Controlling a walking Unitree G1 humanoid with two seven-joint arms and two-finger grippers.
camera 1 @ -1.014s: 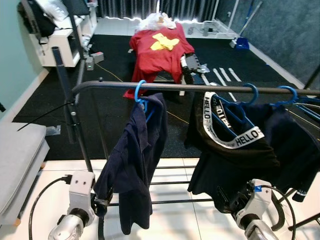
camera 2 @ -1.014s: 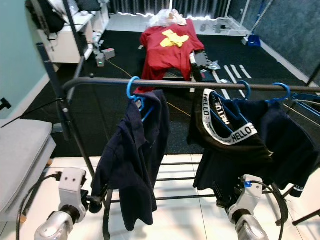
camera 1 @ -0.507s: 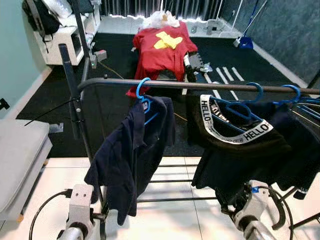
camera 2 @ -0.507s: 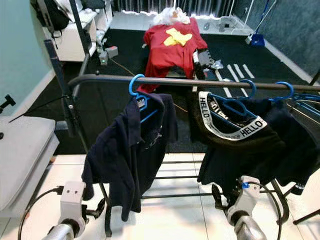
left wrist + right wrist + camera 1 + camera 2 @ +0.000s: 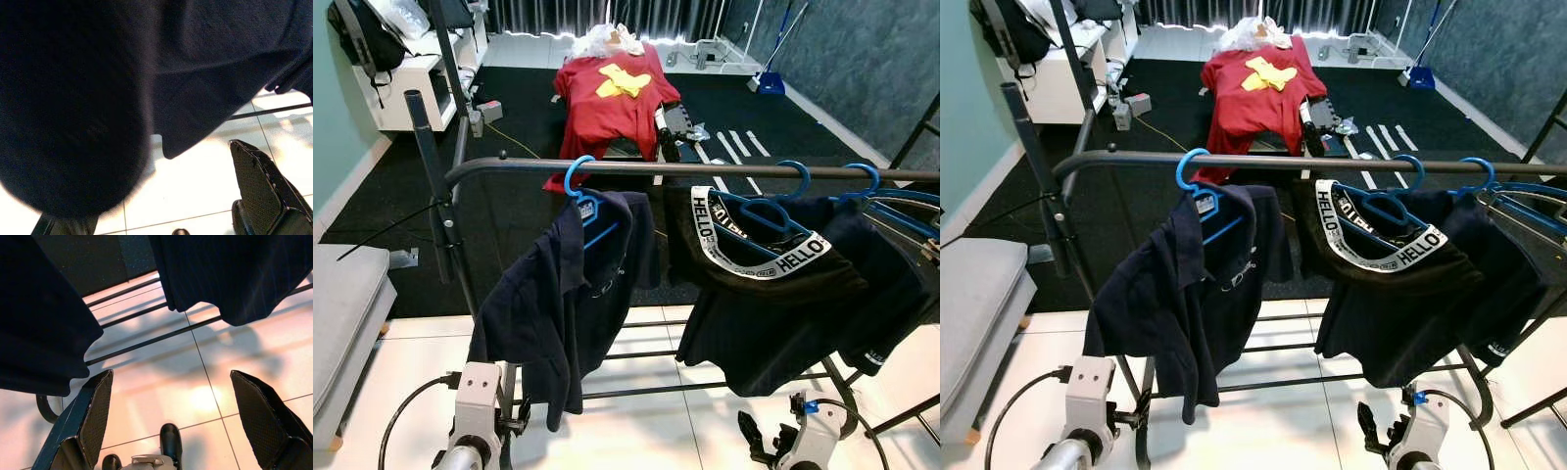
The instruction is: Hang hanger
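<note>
A blue hanger (image 5: 579,188) hangs on the dark rack rail (image 5: 656,168), carrying a navy shirt (image 5: 570,299). Further right on the rail, two more blue hangers (image 5: 803,181) hold black garments, one with a white HELLO band (image 5: 759,262). My left gripper (image 5: 514,421) is low, beside the navy shirt's hem; in its wrist view one finger (image 5: 261,188) shows and dark cloth blurs over the other side. My right gripper (image 5: 170,377) stands open above the tiles, below the black garments, with nothing between its fingers.
The rack's lower crossbars (image 5: 705,388) run just ahead of both grippers. A grey cushion (image 5: 342,313) sits at the left. Beyond the rack, a red T-shirt (image 5: 612,93) is draped over a stand on the black mat, and a white shelf (image 5: 406,83) stands far left.
The view has shifted. Both grippers sit lower and further from the garments than before; the navy shirt now hangs apart from the left gripper.
</note>
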